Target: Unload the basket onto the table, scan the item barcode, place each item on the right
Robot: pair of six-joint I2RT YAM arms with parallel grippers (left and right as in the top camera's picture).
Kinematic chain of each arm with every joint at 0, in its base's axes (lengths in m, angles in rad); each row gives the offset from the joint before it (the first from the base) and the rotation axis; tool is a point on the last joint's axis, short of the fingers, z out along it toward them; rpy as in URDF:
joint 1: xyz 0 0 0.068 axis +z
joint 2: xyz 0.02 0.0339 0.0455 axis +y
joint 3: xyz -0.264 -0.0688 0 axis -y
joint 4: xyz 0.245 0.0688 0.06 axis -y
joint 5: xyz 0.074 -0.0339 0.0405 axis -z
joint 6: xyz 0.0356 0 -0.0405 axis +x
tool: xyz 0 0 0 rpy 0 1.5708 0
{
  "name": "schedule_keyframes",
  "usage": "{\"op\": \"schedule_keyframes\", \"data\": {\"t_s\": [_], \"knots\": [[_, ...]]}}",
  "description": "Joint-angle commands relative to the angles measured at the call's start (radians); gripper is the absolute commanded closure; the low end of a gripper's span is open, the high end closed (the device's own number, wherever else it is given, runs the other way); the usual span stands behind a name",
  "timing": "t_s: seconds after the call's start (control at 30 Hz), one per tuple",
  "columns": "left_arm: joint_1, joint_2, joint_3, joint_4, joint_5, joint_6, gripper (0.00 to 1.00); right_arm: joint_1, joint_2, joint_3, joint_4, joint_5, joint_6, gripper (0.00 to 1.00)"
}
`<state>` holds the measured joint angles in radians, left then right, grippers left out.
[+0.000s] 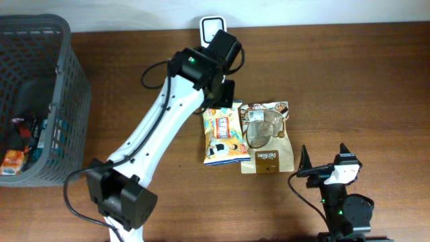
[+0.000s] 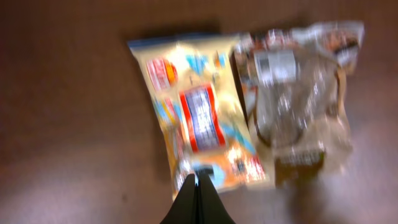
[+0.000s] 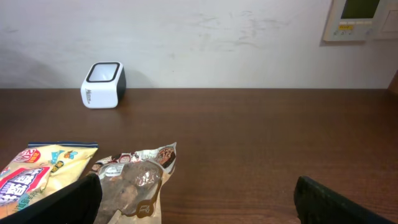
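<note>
1. beneath the left claw [image 2: 198,185], whose jaws are pressed together on nothing, the yellow snack packet [image 2: 199,118] lies flat on the tabletop [image 2: 74,124].
2. the brown cookie packet [image 2: 298,106] lies to that claw's right, touching the yellow one.
3. the white scanner [image 1: 211,28] stands beyond the claw, by the wall.
4. the right claw [image 1: 324,160] stands wide and empty, with the 2 packets ahead to its left.
5. a grey basket [image 1: 67,81] sits well left of the left claw.
</note>
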<state>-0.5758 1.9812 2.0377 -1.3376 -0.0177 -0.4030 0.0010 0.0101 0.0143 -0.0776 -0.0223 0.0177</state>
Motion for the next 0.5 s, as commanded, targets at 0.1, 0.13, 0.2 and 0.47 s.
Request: {"op": "schedule_keyframes", "data": {"t_s": [0.1,0.13,0.2,0.47], "knots": [[-0.055,0.058,-0.153,-0.004,0.111,0.007,1.00,0.005,-0.006,-0.009,-0.002,0.008,-0.006,0.02],[-0.069,0.064,-0.190,0.021,0.110,-0.001,1.00,0.005,-0.006,-0.009,-0.001,0.008,-0.006,0.01],[-0.094,0.070,-0.284,0.112,0.099,-0.019,1.00,0.005,-0.007,-0.009,-0.001,0.008,-0.006,0.02],[-0.104,0.070,-0.594,0.449,0.057,-0.056,1.00,0.005,-0.006,-0.009,-0.002,0.008,-0.006,0.02]]}}
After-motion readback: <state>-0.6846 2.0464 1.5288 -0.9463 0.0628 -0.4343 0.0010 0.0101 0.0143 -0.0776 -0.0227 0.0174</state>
